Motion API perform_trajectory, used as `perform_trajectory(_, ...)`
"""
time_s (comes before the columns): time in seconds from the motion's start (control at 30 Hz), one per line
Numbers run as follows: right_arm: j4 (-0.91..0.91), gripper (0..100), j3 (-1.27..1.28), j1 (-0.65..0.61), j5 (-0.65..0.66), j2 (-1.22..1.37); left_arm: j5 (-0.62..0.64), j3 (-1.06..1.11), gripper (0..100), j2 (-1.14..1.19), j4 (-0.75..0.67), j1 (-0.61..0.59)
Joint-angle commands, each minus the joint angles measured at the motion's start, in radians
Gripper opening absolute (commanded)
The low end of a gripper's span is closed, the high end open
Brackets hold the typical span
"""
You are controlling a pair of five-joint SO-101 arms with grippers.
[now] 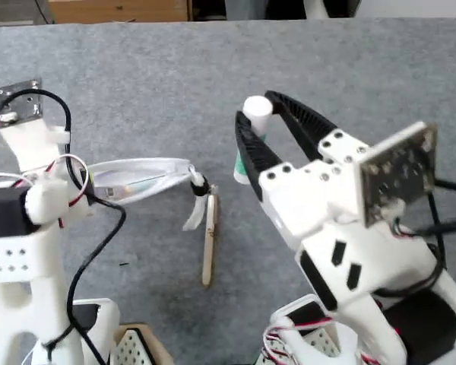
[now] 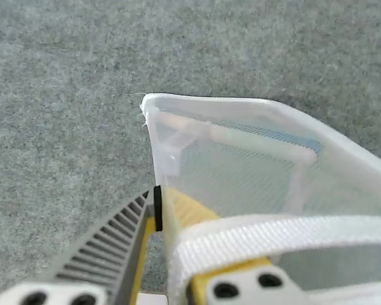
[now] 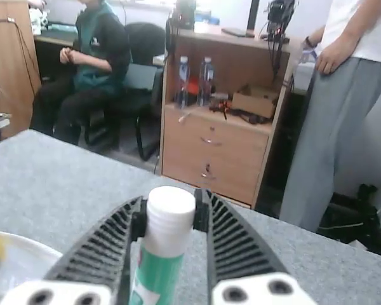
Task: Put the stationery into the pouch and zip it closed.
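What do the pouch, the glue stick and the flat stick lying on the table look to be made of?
Pouch: translucent white mesh fabric or soft plastic. Things inside show through it, and a fine ribbed texture is visible.
Glue stick: smooth, slightly glossy plastic, with a white cap and a green and white body.
Flat stick: probably wood. It is pale tan and matte, and any grain is too small to tell.

This looks like an office or lab workroom. A wooden cabinet (image 3: 209,159) with drawers holds water bottles (image 3: 194,81) and a cardboard box (image 3: 257,103), with a black office chair (image 3: 143,63) beside it and a grey felt-covered surface (image 3: 44,171) in front.
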Motion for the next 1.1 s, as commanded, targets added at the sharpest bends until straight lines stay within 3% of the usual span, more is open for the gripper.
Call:
perform_trajectory(0.0,-0.035,1.2,0.002,-0.014,-0.015,-0.008,0.014,0.042,3,-0.055,0.006,0.015)
perform_trajectory(0.27,-0.130,1.2,0.004,-0.029,-0.015,0.028,0.011,0.093,3,0.048,0.000,-0.088)
perform_trajectory(0.53,-0.166,1.2,0.008,-0.285,0.003,0.182,0.011,0.045,3,0.192,-0.002,-0.093)
perform_trajectory(0.77,-0.241,1.2,0.010,-0.523,0.249,0.323,0.012,0.042,3,0.192,-0.002,-0.094)
perform_trajectory(0.93,-0.242,1.2,0.018,-0.549,0.261,0.332,0.012,0.042,3,0.192,-0.002,-0.124)
perform_trajectory(1.07,-0.347,1.2,0.116,-0.523,0.267,0.326,0.011,0.042,3,0.190,-0.002,-0.124)
